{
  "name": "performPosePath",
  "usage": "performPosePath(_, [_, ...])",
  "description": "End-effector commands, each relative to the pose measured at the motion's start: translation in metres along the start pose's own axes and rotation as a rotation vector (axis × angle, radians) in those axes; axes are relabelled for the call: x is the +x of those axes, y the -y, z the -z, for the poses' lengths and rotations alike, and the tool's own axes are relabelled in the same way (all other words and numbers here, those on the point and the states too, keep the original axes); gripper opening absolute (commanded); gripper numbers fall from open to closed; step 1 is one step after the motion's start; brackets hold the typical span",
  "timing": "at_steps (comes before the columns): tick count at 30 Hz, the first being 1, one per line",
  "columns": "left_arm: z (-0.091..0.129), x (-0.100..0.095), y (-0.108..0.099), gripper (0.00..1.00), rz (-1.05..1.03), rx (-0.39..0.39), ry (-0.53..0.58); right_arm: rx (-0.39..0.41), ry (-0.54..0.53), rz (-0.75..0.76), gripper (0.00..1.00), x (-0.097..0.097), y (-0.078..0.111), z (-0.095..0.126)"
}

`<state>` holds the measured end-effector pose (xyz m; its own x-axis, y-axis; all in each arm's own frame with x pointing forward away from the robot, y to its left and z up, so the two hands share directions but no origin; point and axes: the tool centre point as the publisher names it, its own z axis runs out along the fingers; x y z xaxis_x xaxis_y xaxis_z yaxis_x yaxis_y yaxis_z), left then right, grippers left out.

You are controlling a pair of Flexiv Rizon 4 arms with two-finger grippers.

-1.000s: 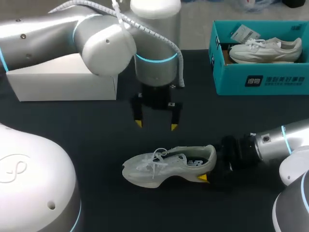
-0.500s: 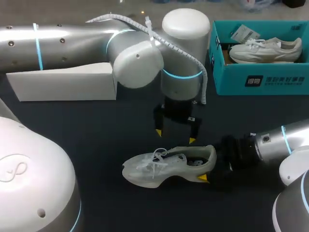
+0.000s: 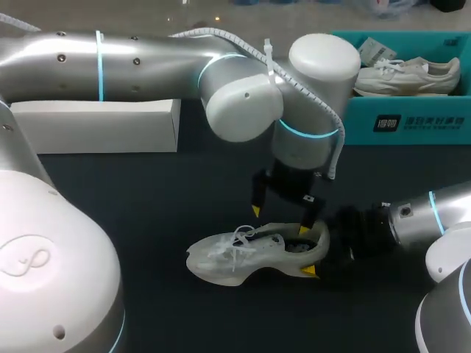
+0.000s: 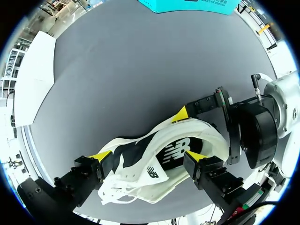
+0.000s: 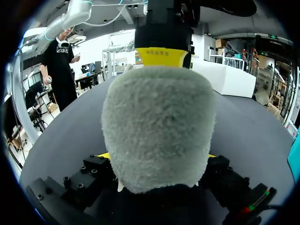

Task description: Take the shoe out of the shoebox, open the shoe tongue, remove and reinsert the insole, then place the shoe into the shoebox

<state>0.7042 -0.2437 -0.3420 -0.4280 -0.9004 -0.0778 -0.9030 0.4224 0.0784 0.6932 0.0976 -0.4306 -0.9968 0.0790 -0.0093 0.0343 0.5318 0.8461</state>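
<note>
The pale grey mesh running shoe (image 3: 250, 254) with white laces stands upright on its sole near the front middle of the dark desk (image 3: 147, 191). Its toe points to the robot's left and its heel to the right. It is out of the shoebox and well apart from it.

The right end effector (image 5: 158, 157) comes in low from the right and is clamped on the shoe's heel. In the right wrist view the padded heel fills the gap between the two fingers, with a yellow tip showing on each side. In the head view one yellow tip (image 3: 309, 271) shows against the near side of the heel.

The left end effector (image 4: 146, 157) hangs over the shoe from above with its fingers spread wide, gripping nothing. One yellow tip (image 3: 304, 230) dips into the shoe's opening just inside the heel collar. The other (image 3: 255, 211) is beside the laced part on the far side; whether it touches the shoe cannot be told. The left arm reaches past the middle of the desk.

The open teal cardboard shoebox (image 3: 412, 121) sits at the far right of the desk and holds a white sneaker (image 3: 405, 73) lying on its side. A plain white box (image 3: 96, 125) sits at the far left.
</note>
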Motion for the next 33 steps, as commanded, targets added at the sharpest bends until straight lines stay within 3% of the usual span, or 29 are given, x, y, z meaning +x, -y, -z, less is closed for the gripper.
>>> performPosePath(1, [-0.011,0.007,0.002,1.0,-0.002,-0.012,0.025,0.003,0.003,0.0,0.0,0.002,0.001,-0.004])
performPosePath(18, [-0.043,-0.006,-0.007,1.0,0.076,-0.054,0.042,0.003,0.003,0.0,0.0,0.002,0.001,-0.004])
performPosePath(33, [-0.011,-0.035,-0.043,1.0,0.373,-0.056,0.079,0.003,0.003,0.0,0.0,0.002,0.001,-0.004])
